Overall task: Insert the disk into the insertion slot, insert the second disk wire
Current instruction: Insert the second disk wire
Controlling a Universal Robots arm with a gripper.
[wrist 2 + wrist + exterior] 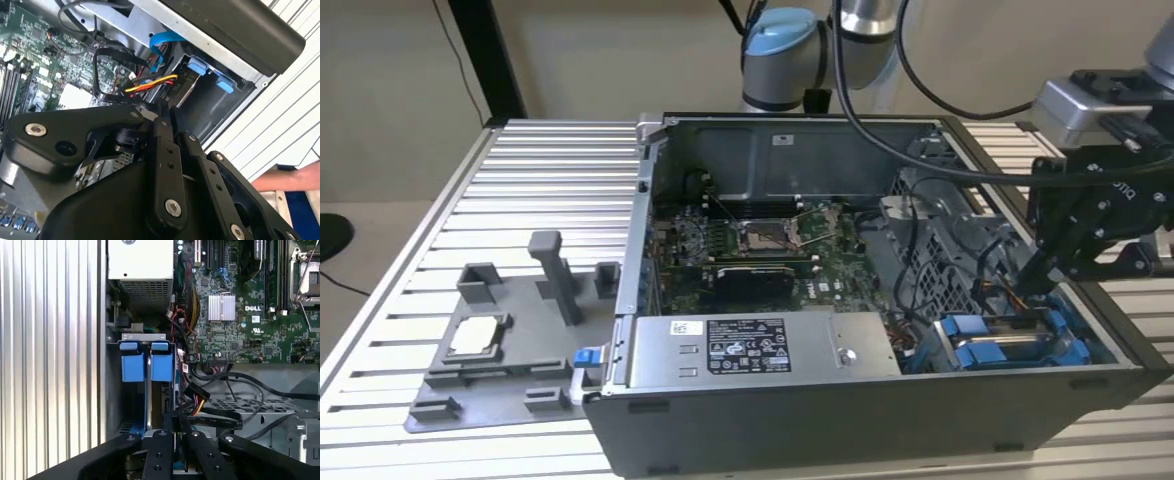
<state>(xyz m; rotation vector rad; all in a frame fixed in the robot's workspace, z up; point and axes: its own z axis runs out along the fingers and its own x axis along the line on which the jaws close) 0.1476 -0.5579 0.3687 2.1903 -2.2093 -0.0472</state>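
Blue carrier tabs mark the disk, seated in the insertion slot at the case's near corner on the exterior view's right, beside the power supply box. The gripper hangs just above that bay, fingers drawn close together; whether they pinch anything I cannot tell. First wrist view: two blue tabs of the disk side by side, fingertips just beside a black connector with yellow-red wires. Second wrist view: the same wire bundle just past the gripper, plus a person's hand at the table edge. The exterior view adds the motherboard and a grey fixture tray on the slatted table.
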